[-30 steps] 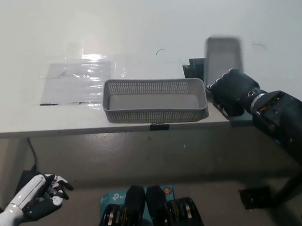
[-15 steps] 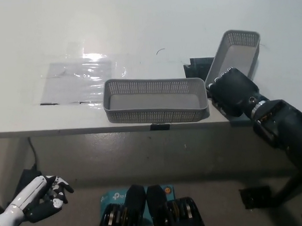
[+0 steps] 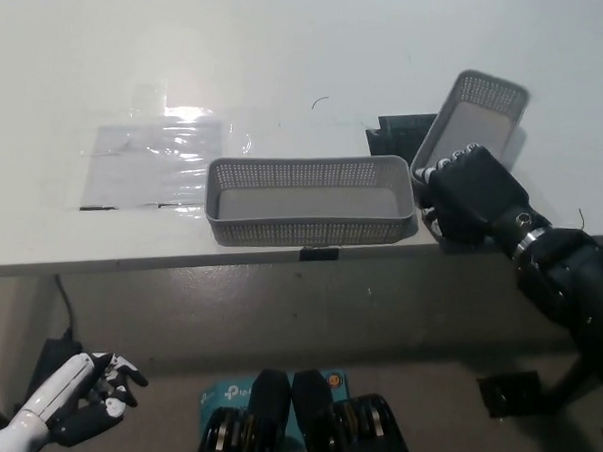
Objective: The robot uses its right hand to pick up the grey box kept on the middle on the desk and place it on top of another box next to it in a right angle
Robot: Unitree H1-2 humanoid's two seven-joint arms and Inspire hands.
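Two grey perforated boxes are on the white desk (image 3: pixel 289 45). One grey box (image 3: pixel 311 198) lies lengthwise near the desk's front edge, in the middle. The second grey box (image 3: pixel 473 118) is tilted up at the right, its near end in my black right hand (image 3: pixel 473 198), which is shut on it. That box's far end points up and to the right, beside the first box's right end. My white left hand (image 3: pixel 85 405) hangs below the desk at the lower left, fingers apart, holding nothing.
A sheet of clear plastic (image 3: pixel 159 155) lies flat on the desk to the left of the boxes. A small dark object (image 3: pixel 395 136) sits to the left of the held box. The desk's front edge (image 3: pixel 180 256) runs just below the first box.
The box in my right hand has swung from pointing straight away to leaning right and further away. My right hand has shifted slightly right and nearer. The other box stayed put.
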